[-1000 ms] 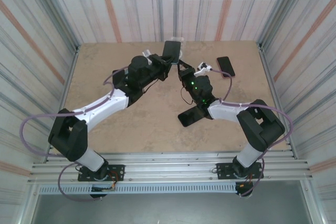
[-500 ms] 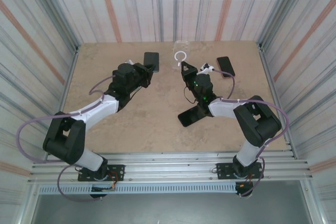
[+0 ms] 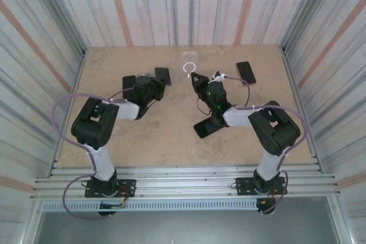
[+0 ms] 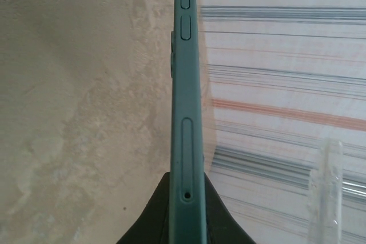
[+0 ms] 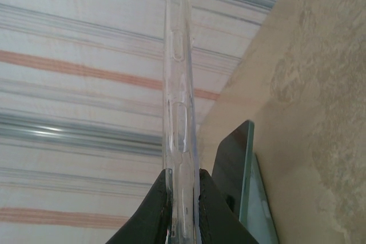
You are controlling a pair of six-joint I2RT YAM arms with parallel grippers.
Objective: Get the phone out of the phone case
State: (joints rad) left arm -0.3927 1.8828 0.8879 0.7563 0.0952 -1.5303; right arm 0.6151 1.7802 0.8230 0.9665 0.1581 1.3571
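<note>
In the left wrist view the teal-edged phone [image 4: 186,112] runs edge-on up the frame, clamped at its lower end by my left gripper [image 4: 186,184]. From above, that phone [image 3: 163,75] is dark and sits at my left gripper [image 3: 155,79], left of centre. The clear phone case [image 3: 190,63], with a white ring on it, stands apart to its right, and my right gripper [image 3: 195,77] is shut on it. In the right wrist view the phone case [image 5: 180,112] is pinched edge-on in my right gripper [image 5: 182,178], with the phone [image 5: 235,178] beside it.
A second black phone [image 3: 246,72] lies on the table near the right wall. Another black phone [image 3: 207,125] rests partly under the right arm. Striped walls close in the tan table [image 3: 171,135] on three sides.
The left arm has folded back and to the left, carrying the phone away from the case. The right gripper kept the empty case and moved slightly down.
</note>
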